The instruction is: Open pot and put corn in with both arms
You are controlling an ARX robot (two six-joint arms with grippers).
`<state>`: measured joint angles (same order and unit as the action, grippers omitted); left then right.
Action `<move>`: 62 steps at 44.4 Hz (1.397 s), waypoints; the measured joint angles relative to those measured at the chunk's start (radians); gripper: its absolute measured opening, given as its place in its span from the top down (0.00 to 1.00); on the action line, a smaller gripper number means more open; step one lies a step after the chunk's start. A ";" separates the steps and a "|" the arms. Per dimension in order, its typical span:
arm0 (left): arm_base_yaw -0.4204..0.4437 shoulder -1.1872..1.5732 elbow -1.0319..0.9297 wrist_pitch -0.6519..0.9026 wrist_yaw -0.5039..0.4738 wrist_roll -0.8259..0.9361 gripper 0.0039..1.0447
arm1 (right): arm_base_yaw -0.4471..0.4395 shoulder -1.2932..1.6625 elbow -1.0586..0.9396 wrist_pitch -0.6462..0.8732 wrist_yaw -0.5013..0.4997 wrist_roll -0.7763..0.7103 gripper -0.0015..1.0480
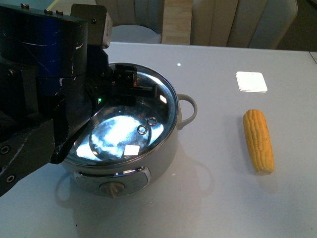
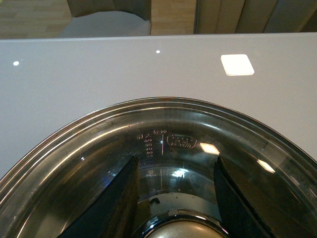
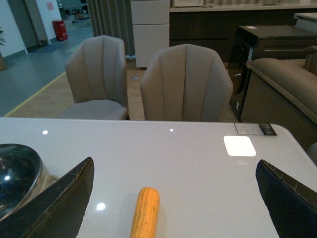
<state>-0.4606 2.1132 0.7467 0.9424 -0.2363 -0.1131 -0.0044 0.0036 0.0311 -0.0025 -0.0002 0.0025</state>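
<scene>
A glossy white tabletop [image 1: 213, 208] fills a showroom-like room, with pale upholstered chairs [image 3: 185, 84] drawn up on its far side. The pot [image 1: 166, 156] sits left of centre, its glass lid [image 1: 124, 131] in place. The left gripper [image 2: 176, 163] hangs over it, jaws to either side of the lid knob [image 2: 173, 229]; whether they touch the knob cannot be made out. The corn [image 1: 258, 141] lies bare on the tabletop well to the right of the pot, its long axis running near to far, the far end leaning slightly left. The right gripper [image 3: 174, 163], out of the front view, belongs to the nearer arm. Its jaws stand wide and empty, and its wrist view shows the cob lying lengthwise between them, not across. On this evidence the lid has to come off first; the right arm would then descend and close across the cob's width.
</scene>
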 joint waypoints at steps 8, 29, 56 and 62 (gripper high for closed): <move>0.000 -0.027 0.000 -0.032 0.000 0.010 0.62 | 0.000 0.000 0.000 0.000 0.000 0.000 0.08; 0.011 -0.169 0.012 -0.119 -0.001 0.034 0.62 | 0.000 0.000 0.000 0.000 0.000 0.000 0.08; 0.460 -0.374 -0.197 0.039 0.113 0.065 0.62 | 0.000 0.000 0.000 0.000 0.000 0.000 0.08; 0.597 -0.293 -0.199 0.135 0.113 0.068 0.62 | 0.000 0.000 0.000 0.000 0.000 0.000 0.08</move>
<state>0.1364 1.8198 0.5480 1.0775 -0.1230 -0.0448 -0.0044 0.0036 0.0311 -0.0025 -0.0002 0.0025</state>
